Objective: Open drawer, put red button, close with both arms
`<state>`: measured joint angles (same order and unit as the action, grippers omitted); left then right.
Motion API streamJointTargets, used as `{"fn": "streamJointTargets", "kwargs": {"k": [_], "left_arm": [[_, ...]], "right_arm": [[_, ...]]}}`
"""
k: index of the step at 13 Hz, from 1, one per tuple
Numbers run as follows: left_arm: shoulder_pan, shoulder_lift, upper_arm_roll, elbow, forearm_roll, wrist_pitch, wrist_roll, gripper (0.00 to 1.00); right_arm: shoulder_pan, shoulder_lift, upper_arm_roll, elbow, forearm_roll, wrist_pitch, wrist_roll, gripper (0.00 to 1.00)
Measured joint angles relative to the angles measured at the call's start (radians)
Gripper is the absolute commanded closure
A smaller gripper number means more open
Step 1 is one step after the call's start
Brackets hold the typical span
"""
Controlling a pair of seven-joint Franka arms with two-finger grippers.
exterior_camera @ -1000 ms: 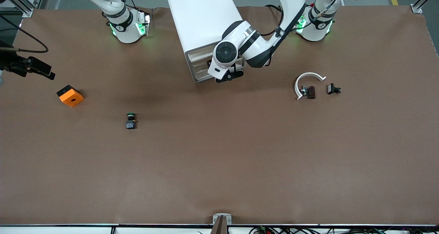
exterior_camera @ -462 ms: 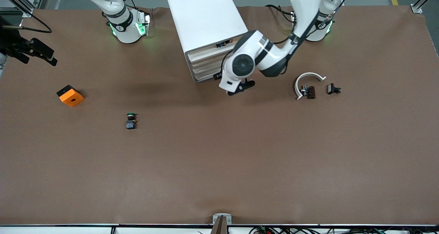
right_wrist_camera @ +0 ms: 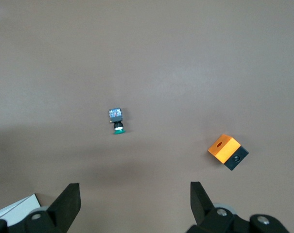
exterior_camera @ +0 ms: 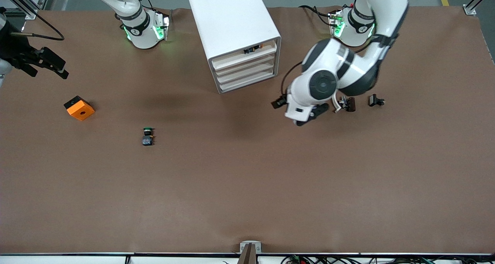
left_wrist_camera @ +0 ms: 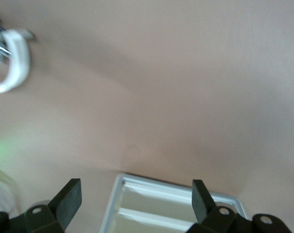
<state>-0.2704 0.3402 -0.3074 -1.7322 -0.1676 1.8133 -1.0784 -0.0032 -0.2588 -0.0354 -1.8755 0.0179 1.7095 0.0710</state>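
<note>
The white cabinet (exterior_camera: pixel 232 20) stands near the arms' bases, its drawer fronts facing the front camera. The top drawer (exterior_camera: pixel 244 57) looks pulled out a little. A small dark thing with a reddish end (exterior_camera: pixel 253 49) lies in it and looks like the red button. My left gripper (exterior_camera: pixel 296 114) is open and empty over the bare table, between the cabinet and a white arc piece. The left wrist view shows its open gripper (left_wrist_camera: pixel 135 200) and the drawer fronts (left_wrist_camera: pixel 171 211). My right gripper (exterior_camera: pixel 58 66) waits open and empty at the right arm's end, as the right wrist view (right_wrist_camera: pixel 134 200) shows.
A green-capped button (exterior_camera: pixel 147 136) (right_wrist_camera: pixel 118 120) lies on the table nearer the front camera. An orange block (exterior_camera: pixel 79 108) (right_wrist_camera: pixel 228 152) sits under my right gripper. A white arc piece (left_wrist_camera: pixel 13 68), a dark part (exterior_camera: pixel 350 103) and a black clip (exterior_camera: pixel 376 100) lie beside my left arm.
My left arm has swung away from the cabinet's front toward its own end of the table, which uncovers the drawers. My right gripper has shifted slightly over the table.
</note>
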Motion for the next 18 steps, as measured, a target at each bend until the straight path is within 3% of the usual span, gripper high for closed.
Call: {"fn": "streamJointTargets", "kwargs": {"k": [5,10,16,18], "left_arm": [[0.131,-0.080,0.001,0.084,0.118,-0.069,0.117,0.00],[0.175,-0.128,0.000,0.132,0.303,-0.156,0.268,0.00],[0.273,-0.238,0.020,0.133,0.300,-0.166,0.525,0.00],[0.287,-0.283,0.060,0.130,0.281,-0.172,0.634,0.00]], "right_arm": [[0.010,0.021,0.001,0.036,0.000,0.000,0.000,0.00],[0.010,0.037,-0.001,0.044,-0.002,0.006,0.000,0.00],[0.010,0.049,-0.002,0.046,-0.040,0.000,0.000,0.00],[0.010,0.049,-0.002,0.049,-0.040,-0.010,0.000,0.00]]}}
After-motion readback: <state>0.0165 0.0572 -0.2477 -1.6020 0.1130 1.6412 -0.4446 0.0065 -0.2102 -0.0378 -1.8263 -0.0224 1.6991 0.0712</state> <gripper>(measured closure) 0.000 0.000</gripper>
